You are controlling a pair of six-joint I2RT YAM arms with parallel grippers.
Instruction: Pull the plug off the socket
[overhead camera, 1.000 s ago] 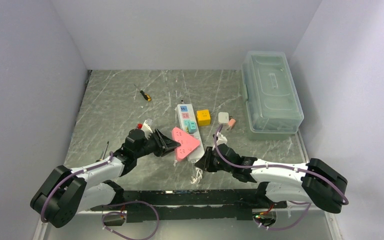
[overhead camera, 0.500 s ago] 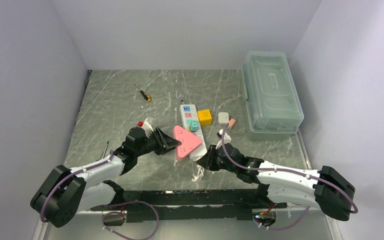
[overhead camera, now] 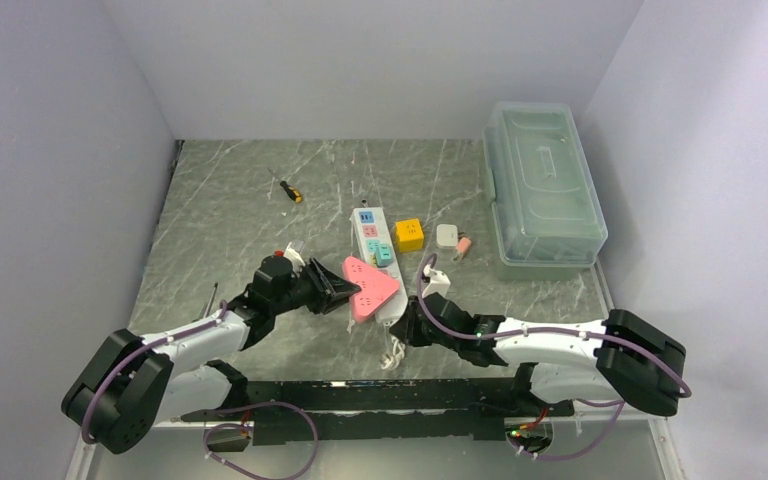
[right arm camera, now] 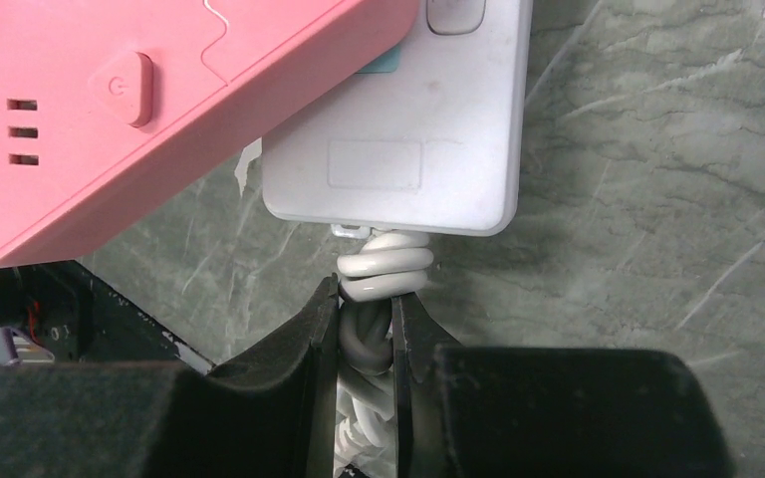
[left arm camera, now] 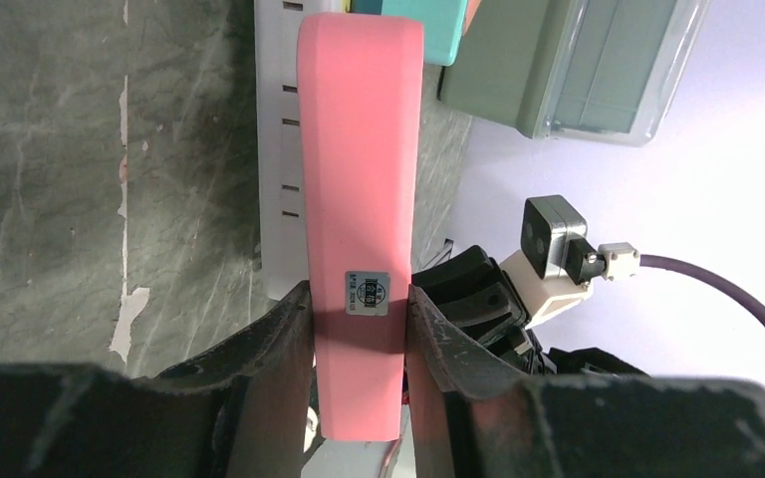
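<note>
The right arm (overhead camera: 560, 345) has drawn its far joint back in over the grey tabletop (overhead camera: 230, 200) since a moment ago. The long white socket (overhead camera: 372, 238) lies mid-table as before, its near end overlapped by the pink triangular plug (overhead camera: 372, 283). The left hand (overhead camera: 345, 291) still pinches the plug's edge. The right hand (overhead camera: 407, 325) stays pressed tight on the white cord (right arm camera: 383, 264) at the socket's near end.

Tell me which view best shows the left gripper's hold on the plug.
Left wrist: the left gripper clamps both sides of the plug. Top view shows its triangular face, grip partly hidden. Right wrist shows only a corner.
</note>
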